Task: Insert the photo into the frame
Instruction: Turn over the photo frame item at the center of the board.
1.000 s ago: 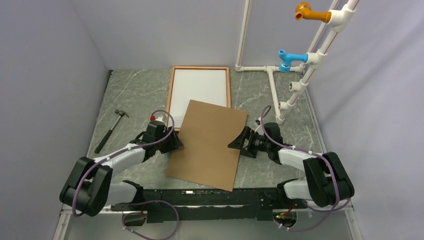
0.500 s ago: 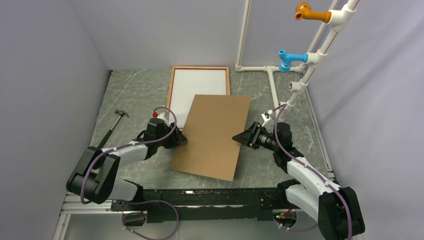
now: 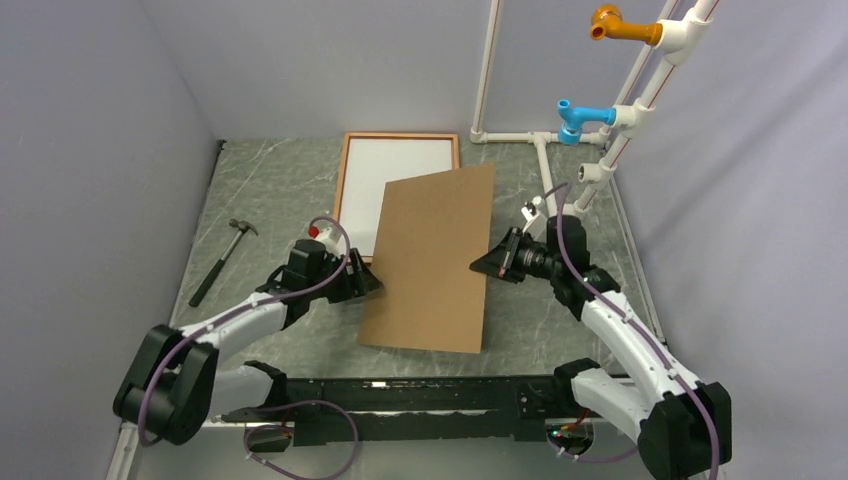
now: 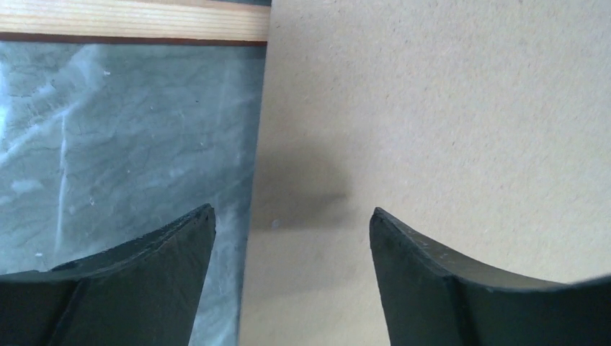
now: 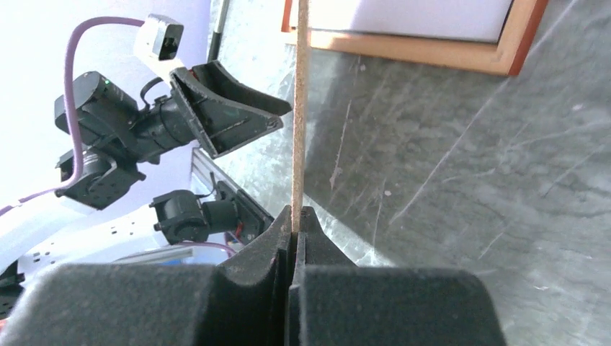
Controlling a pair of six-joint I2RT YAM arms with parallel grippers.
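1. At the board's [image 3: 435, 255] right edge, my right gripper [image 5: 295, 216] pinches it, raised and tilted.
2. My left gripper [image 4: 292, 216] gapes empty beside its left edge.
3. Photo [image 3: 400, 175] lies white-side-up inside frame [image 3: 400, 135], far centre; I should lower board level, corners squared.

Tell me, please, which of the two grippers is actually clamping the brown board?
The right gripper: its jaws are shut on the edge of the brown board. The left gripper is open.
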